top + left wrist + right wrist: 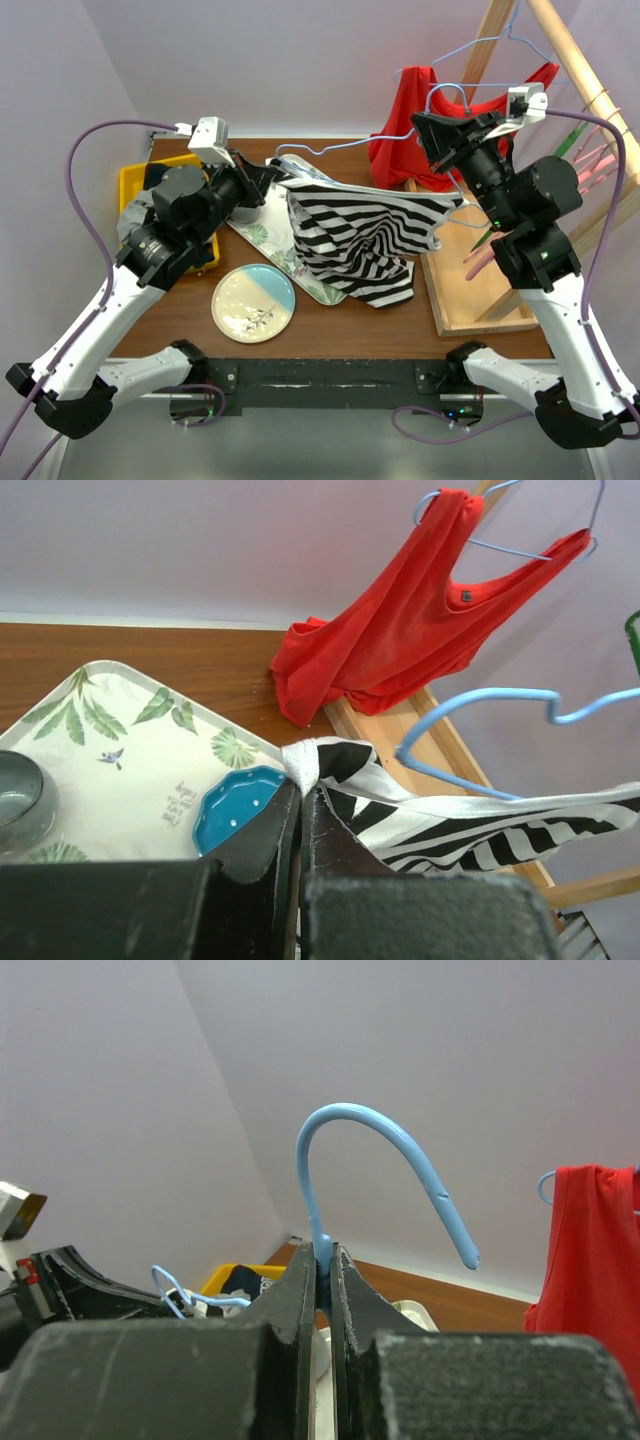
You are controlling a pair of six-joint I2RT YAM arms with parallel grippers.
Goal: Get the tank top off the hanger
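Top view, lower centre: round plate [254, 303] flat on the table [340, 335], just beside the leaf-print tray [262, 235].

Centre of frame: striped tank top [365, 240] stretched between the two grippers. Its lower hem drapes onto the tray and table.

Left gripper [268, 180], left of centre: jaws closed, pinching a bunched corner of the striped cloth. Left wrist view confirms it, with the fabric knot clamped at the fingertips [302, 790]. Small blue dish [235, 805] sits on the tray [120, 750] well below the jaws.

Right gripper [425, 120], upper right: jaws clamped on the blue hanger [340, 145]. In the right wrist view it grips [323, 1260] the neck just under the hook [370, 1150].

Hanger wire [480, 705] shows bare above the top's [440, 825] upper edge. Whether it is threaded through the cloth cannot be told.

Left edge: yellow bin [140, 180], behind the left arm.

Farthest, upper right: red tank top [410, 130] hanging by the wooden rack [470, 290].
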